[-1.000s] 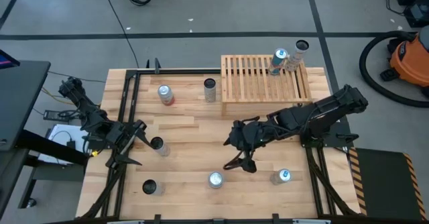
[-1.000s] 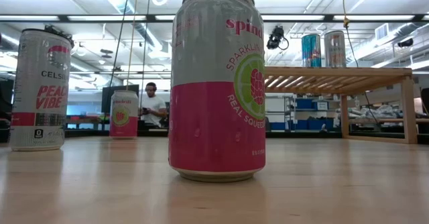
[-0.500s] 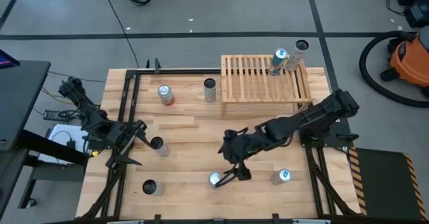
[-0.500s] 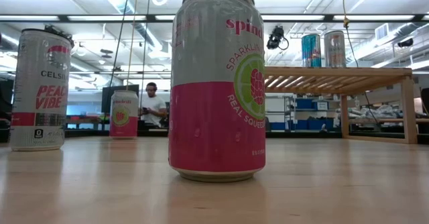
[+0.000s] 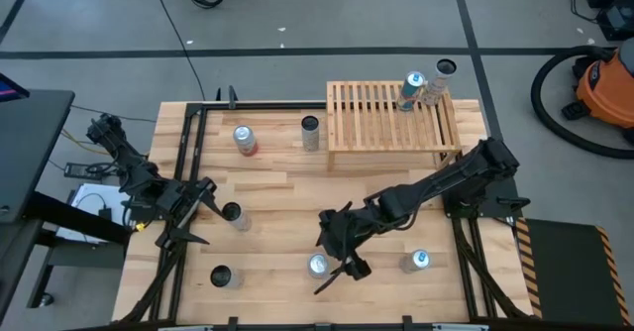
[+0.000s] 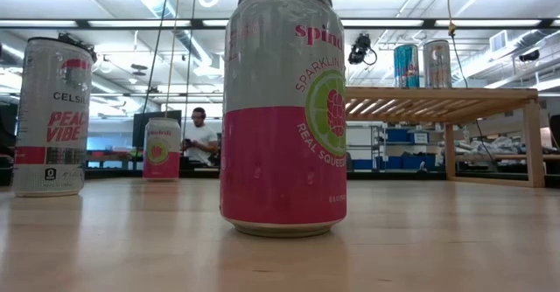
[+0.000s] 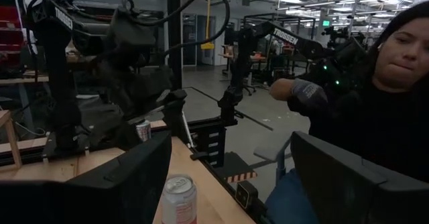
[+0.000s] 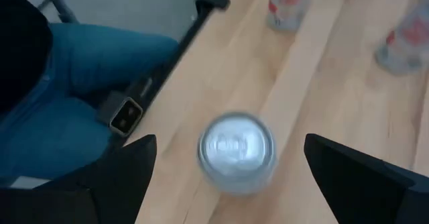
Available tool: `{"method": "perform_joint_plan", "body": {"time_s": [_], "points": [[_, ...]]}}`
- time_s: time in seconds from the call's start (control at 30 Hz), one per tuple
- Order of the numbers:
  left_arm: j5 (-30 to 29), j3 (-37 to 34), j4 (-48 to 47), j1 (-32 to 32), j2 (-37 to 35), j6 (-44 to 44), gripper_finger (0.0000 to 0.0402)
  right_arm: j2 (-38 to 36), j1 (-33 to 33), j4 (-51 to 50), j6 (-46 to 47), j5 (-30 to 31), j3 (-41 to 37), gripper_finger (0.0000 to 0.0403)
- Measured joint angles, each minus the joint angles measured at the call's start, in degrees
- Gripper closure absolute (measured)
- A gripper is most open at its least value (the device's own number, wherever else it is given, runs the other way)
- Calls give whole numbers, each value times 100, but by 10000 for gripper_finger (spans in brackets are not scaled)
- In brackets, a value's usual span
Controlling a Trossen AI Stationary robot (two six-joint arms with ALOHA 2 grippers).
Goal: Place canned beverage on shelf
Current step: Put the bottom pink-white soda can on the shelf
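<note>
While spread wide, right gripper (image 5: 335, 269): hangs over the pink-and-silver can (image 5: 318, 265) near the table's (image 5: 277, 187) front edge, fingers still above its top, not touching.
Can: upright on the table, well apart from the shelf (image 5: 392, 115).
Shelf: at the table's far right, carrying two cans (image 5: 424, 83) at its far end.
Left gripper (image 5: 190, 214): at the left edge, fingers apart, held high above the cans (image 5: 233, 213).

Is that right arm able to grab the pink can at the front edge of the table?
Probably yes: the right tool hangs open just over the pink can, which stands apart from other cans.
</note>
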Motion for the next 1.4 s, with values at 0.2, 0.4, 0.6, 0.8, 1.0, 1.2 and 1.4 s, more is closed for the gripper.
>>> {"method": "perform_joint_plan", "body": {"time_s": [0.2,0.4,0.6,0.8,1.0,1.2,1.4], "points": [[0,0,19,0,0,-605,86,161,9,118,-304,18,-2,14],[-2,0,183,0,0,-613,86,323,11,459,-364,47,6,14],[0,0,410,0,-4,-601,86,501,31,501,-209,150,-4,14],[-4,0,521,2,-4,-568,86,600,71,571,-189,192,0,14],[-2,0,596,0,-10,-481,86,777,145,548,-207,187,-4,14],[-2,0,598,0,-2,-481,86,891,169,571,-259,240,7,14],[-2,0,510,0,2,-601,86,990,166,524,-296,320,-2,14]]}}
